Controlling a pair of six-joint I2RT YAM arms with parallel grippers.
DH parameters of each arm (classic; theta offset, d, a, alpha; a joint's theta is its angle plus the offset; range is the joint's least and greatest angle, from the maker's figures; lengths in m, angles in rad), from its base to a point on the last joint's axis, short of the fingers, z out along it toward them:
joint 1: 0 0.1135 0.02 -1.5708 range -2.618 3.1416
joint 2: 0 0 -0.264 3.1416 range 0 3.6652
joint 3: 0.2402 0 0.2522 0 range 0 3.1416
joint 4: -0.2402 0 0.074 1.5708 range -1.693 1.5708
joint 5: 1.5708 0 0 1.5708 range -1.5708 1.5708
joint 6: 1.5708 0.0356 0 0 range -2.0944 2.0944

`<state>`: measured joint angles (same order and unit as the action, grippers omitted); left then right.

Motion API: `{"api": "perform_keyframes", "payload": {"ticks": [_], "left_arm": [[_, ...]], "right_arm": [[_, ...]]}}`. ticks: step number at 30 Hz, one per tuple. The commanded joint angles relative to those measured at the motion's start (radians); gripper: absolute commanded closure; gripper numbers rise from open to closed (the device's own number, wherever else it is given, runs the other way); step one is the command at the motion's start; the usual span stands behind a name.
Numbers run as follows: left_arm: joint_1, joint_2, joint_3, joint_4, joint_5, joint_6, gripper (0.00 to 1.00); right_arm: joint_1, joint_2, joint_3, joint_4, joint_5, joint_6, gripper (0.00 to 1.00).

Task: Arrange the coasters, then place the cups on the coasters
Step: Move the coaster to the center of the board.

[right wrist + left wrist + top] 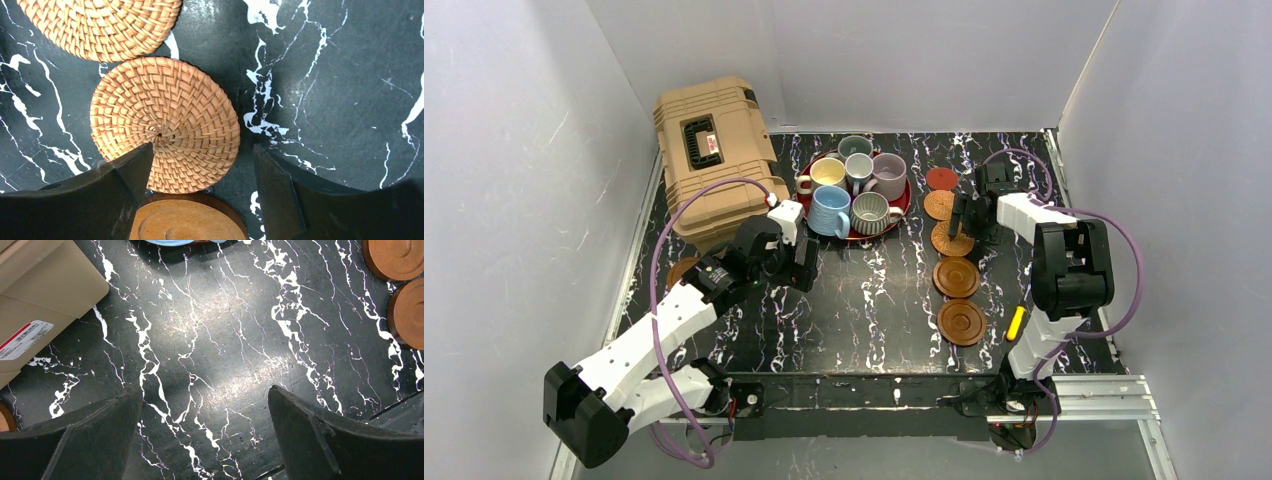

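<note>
Five coasters lie in a column on the right: a red one (941, 179), two orange woven (939, 204) (951, 241) and two brown wooden (956, 277) (962, 322). Another brown coaster (681, 270) peeks out by the left arm. My right gripper (202, 150) is open low over the nearer woven coaster (170, 115), with its left finger above the weave and its right finger over bare table. Several cups, among them light blue (829, 210), ribbed grey (870, 212) and lilac (889, 175), stand on the red tray (906, 204). My left gripper (205, 405) hangs open over bare table.
A tan hard case (709, 160) sits at the back left, its corner (45, 290) close to my left gripper. White walls enclose the black marbled table (864, 300) on three sides. A metal rail (1084, 395) runs along the near right edge.
</note>
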<state>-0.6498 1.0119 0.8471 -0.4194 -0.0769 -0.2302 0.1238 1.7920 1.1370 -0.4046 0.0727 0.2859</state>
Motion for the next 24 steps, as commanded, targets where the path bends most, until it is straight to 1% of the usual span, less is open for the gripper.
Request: {"api": "perform_keyframes", "payload": {"ticks": [1,8,24], "left_arm": [[0.003,-0.021,0.021,-0.014,-0.019,0.010,0.05],[0.003,-0.022,0.024,-0.015,-0.022,0.013,0.05],[0.003,-0.019,0.026,-0.016,-0.017,0.014,0.05]], "right_arm": [[-0.006,0.029,0.048,0.039,-0.049,-0.030,0.21],[-0.006,0.031,0.022,0.056,-0.112,-0.037,0.25],[-0.006,0.024,0.000,0.070,-0.152,-0.021,0.26]]}}
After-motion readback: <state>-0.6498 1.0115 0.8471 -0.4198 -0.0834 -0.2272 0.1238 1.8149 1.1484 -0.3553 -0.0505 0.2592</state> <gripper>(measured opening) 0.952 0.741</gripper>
